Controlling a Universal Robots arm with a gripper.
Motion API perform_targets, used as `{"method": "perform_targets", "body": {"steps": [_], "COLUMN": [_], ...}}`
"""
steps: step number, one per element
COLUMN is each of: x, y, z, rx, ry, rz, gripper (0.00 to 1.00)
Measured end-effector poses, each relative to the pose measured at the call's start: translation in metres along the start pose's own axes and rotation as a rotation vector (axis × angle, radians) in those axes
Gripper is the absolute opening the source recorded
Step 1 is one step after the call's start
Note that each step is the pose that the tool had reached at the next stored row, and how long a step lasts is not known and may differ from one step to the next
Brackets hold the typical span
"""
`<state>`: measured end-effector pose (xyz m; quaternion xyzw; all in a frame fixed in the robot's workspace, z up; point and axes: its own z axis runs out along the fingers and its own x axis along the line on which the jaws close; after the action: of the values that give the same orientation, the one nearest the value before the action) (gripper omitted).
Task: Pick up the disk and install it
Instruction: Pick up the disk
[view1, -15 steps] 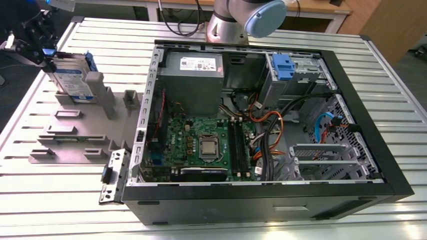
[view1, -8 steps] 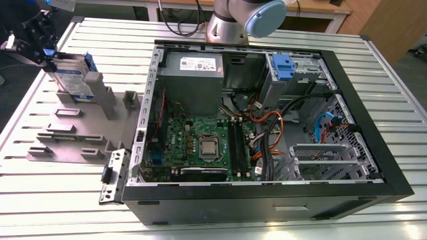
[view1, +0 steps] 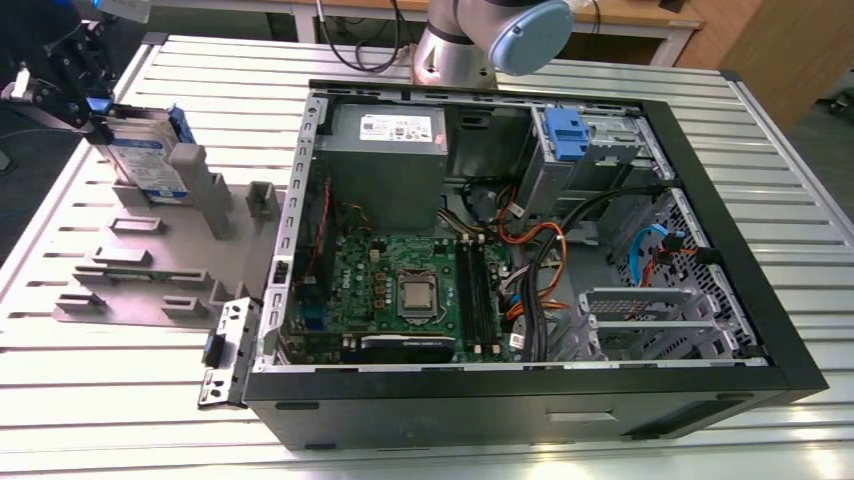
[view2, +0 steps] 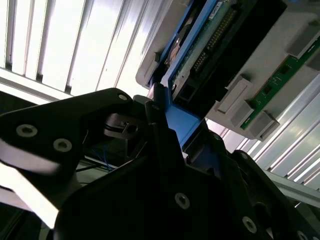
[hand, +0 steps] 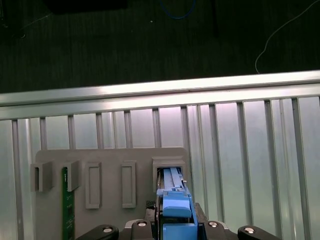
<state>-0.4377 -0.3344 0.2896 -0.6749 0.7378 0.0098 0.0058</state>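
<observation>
Disk (view1: 144, 155) stands on edge in a grey holder (view1: 147, 270) near the bench's (view1: 561, 75) far corner, at the exterior view's left. The black gripper (view1: 96, 120) comes down on its upper end, clenched on the blue side rail. In the second wrist view a finger (view2: 160, 125) presses that rail, and the drive's underside shows. The first wrist view shows a green board (hand: 65, 200) slotted in the holder. An open computer case (view1: 721, 200) lies mid-bench.
</observation>
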Motion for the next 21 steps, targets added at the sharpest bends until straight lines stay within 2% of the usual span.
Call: {"method": "perform_targets", "body": {"steps": [4, 9, 12, 21], "x": [0.0000, 0.0000, 0.0000, 0.0000], "y": [0.0000, 0.0000, 0.0000, 0.0000], "z": [0.0001, 0.0001, 0.0001, 0.0001], "rx": [-0.0013, -0.0014, -0.0017, -0.0018], "ry": [0.0004, 0.0004, 0.0006, 0.0005], "rz": [-0.061, -0.064, -0.080, -0.082], "gripper": [0.37, 0.37, 0.37, 0.37]}}
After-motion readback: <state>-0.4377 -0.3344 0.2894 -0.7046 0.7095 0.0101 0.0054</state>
